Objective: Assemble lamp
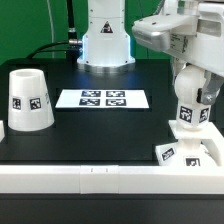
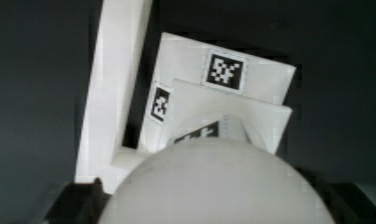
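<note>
1. Exterior view: the shade (image 1: 29, 100) stands on the black counter (image 1: 110, 130) at the exterior view's left, wide end down and narrow end up, with two tags facing the camera. Its inside is hidden.
2. The marker board (image 1: 103, 98) lies flat mid-counter, close beside the shade, in front of the robot's pedestal (image 1: 105, 45).
3. The base (image 1: 196, 156) lies at the exterior view's lower right, just beside the white wall (image 1: 90, 178) along the counter's near edge, with tags on its sides.
4. The bulb (image 1: 187, 113) stands about upright over the base, tag towards the camera. Its lower end meets the base top; can't tell if it is seated.
5. The arm (image 1: 170, 35) comes in from the exterior view's upper right and bends down, its end straight over the bulb. Nothing stands between it and the base.
6. Wrist view: the rounded bulb head (image 2: 211, 185) fills the foreground, close under the camera.
7. The dark fingers (image 2: 69, 203) sit against either side of the bulb, closed on it and gripping it.
8. The tagged faces of the base (image 2: 229, 72) show beyond the bulb, with three tags visible.
9. The white wall (image 2: 117, 70) runs as a long strip beside the base, with dark counter (image 2: 34, 80) on its other side.
</note>
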Tool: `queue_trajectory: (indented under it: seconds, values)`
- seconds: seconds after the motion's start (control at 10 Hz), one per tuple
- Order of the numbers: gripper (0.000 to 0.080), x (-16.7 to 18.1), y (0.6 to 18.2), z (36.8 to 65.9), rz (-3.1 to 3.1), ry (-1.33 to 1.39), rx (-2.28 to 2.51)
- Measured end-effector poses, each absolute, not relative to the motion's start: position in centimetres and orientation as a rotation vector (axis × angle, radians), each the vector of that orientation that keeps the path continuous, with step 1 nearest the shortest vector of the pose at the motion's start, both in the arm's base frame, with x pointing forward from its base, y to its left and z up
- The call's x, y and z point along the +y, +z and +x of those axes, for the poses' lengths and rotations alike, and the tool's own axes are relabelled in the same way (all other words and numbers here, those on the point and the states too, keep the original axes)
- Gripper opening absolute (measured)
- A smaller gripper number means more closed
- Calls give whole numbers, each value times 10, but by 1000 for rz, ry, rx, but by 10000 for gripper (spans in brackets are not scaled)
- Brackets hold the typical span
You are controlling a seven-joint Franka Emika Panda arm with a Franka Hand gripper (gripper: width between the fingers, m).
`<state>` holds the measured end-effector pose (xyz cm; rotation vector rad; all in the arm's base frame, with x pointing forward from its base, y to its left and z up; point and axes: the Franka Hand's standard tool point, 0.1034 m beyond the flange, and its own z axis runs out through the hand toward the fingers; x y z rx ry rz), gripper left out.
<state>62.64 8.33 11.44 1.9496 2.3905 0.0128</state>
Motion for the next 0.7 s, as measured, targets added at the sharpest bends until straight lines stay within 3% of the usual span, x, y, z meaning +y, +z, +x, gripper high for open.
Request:
queue_trajectory:
  seconds: [0.7]
  values:
    - [576, 73, 114, 625, 2554, 17, 1785]
